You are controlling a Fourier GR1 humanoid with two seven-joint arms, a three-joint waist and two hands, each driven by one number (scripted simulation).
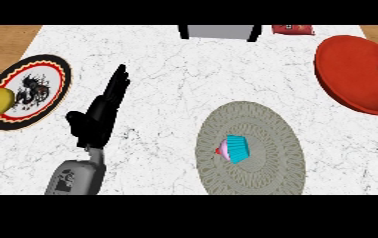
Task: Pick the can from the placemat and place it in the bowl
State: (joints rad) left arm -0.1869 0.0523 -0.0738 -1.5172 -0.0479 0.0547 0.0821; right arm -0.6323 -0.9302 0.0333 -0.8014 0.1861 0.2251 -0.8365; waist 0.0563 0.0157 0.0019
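On the placemat point(255, 179), cut off below, lies a cupcake point(235, 148).

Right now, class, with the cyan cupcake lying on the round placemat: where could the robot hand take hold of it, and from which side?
Grip the cupcake across its cyan side wall, near the middle, coming down from above. It lies tipped on the placemat with its pink top toward the left, so the curved sides are exposed. No right hand shows; the left robot hand rests open to the left.
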